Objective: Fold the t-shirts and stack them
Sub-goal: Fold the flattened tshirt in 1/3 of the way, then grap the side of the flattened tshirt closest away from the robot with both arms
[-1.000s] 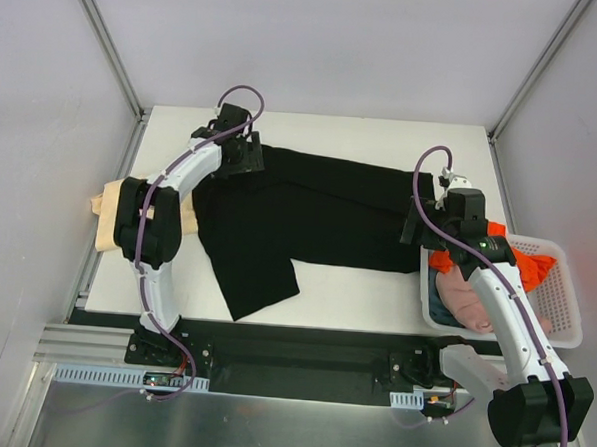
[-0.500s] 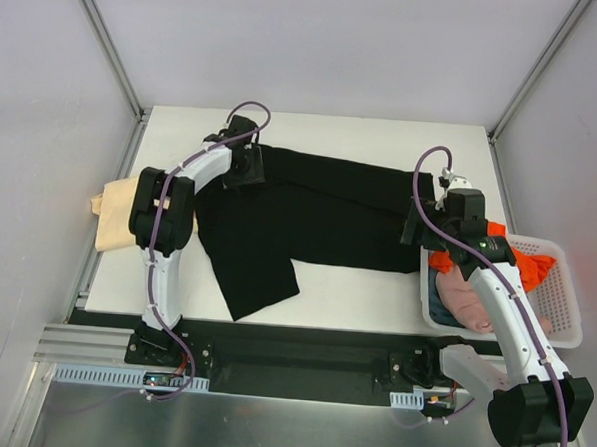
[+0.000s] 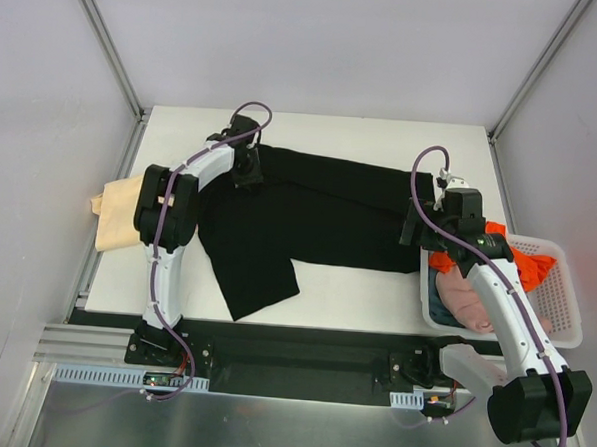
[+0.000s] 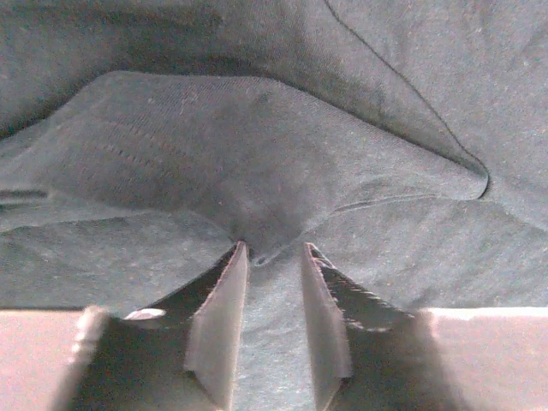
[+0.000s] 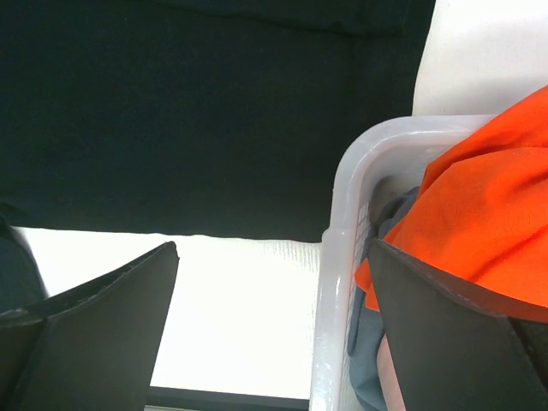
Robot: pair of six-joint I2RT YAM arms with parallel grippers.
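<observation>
Left claw [image 3: 246, 167]: we see its fingers [image 4: 218, 317] drawn almost together. The tips nip a puckered ridge of the black t-shirt [image 4: 257, 163].
Black t-shirt [image 3: 319, 215]: it lies spread on the white table [image 3: 383, 138]. The left claw grips its far left part. From there the cloth runs across to the right claw, and one flap trails towards the near edge.
Cloth at the left claw: in the left wrist view we see folds fanning outwards from the pinch, with cloth lying in the narrow gap between the fingers.
Right claw [image 3: 419, 226]: we see its fingers [image 5: 94, 325] spread wide, holding nothing. It hangs above the right end of the black t-shirt.
Under the right claw [image 5: 274, 257]: bare table lies between the fingers, the black t-shirt's edge just ahead and the basket's corner beside the right finger.
White plastic basket [image 3: 567, 298]: its rim [image 5: 342, 197] sits just right of the right claw, touching the table's right side.
Orange t-shirt [image 3: 531, 268]: it is heaped in the basket, close to the right claw's right finger.
Pink t-shirt [image 3: 465, 298]: it is in the basket, nearer than the orange one.
Pale tan t-shirt [image 3: 114, 214]: it lies at the table's left edge, left of the left claw and behind the left arm.
</observation>
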